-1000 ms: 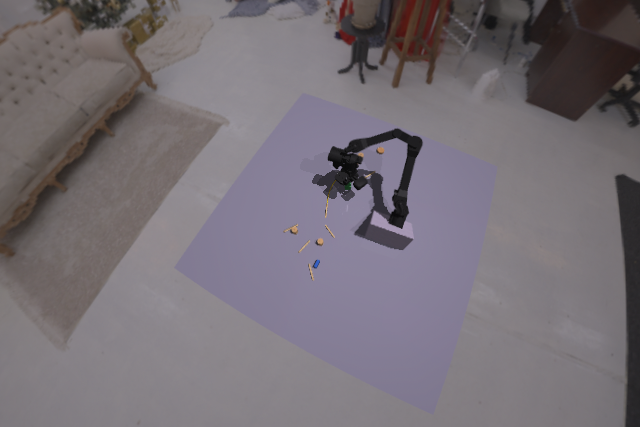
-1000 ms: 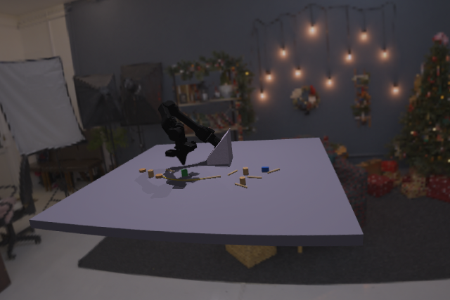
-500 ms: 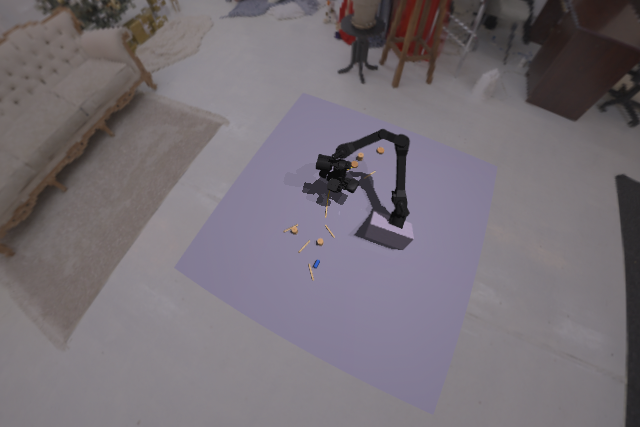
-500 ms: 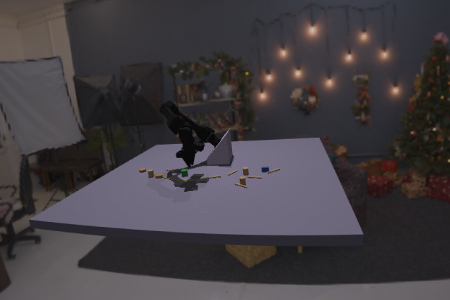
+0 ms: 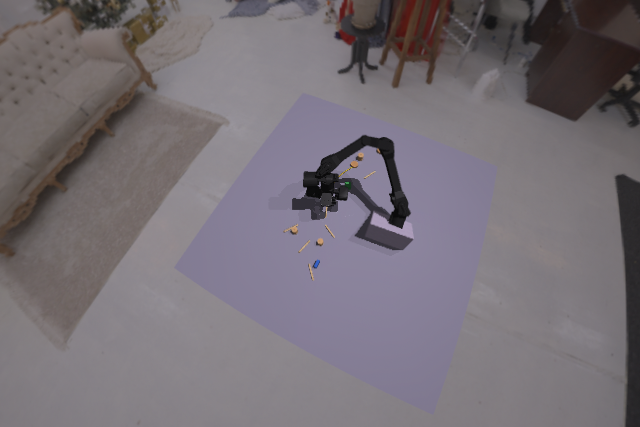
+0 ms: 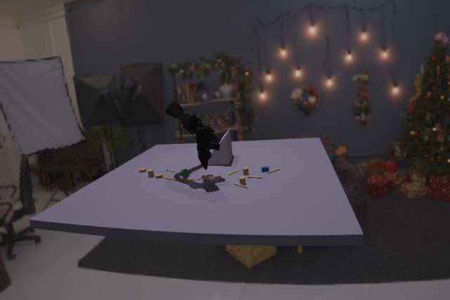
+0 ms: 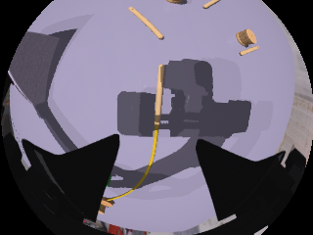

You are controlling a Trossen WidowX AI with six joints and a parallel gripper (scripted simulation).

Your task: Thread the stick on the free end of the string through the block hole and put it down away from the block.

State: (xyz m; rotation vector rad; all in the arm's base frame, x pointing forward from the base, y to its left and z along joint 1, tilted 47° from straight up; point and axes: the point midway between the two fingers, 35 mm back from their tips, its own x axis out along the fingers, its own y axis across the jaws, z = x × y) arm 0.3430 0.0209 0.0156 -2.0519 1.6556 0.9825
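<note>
The thin wooden stick (image 5: pixel 326 212) (image 7: pixel 159 93) on the yellow string lies on the table. The string (image 6: pixel 181 179) (image 7: pixel 155 152) curves from it to the round wooden button (image 5: pixel 354 164) (image 6: pixel 158 175). The small green block (image 5: pixel 347 184) (image 6: pixel 185 172) stands on the table near the string; in the wrist view, its edge shows beside the left finger. Its hole cannot be made out. The string appears to run beside the block, not through it. My gripper (image 6: pixel 205 166) (image 7: pixel 158 142) is open and empty above the table, with the stick's string end ahead between its fingers in the wrist view.
Loose sticks (image 5: pixel 329 231) (image 5: pixel 304 246) (image 5: pixel 311 271) (image 5: pixel 370 174), round wooden pieces (image 5: pixel 320 242) (image 5: pixel 294 230) (image 5: pixel 360 156) and a blue piece (image 5: pixel 316 263) (image 6: pixel 265 168) lie around. The arm's large pale base box (image 5: pixel 385 237) stands on the table.
</note>
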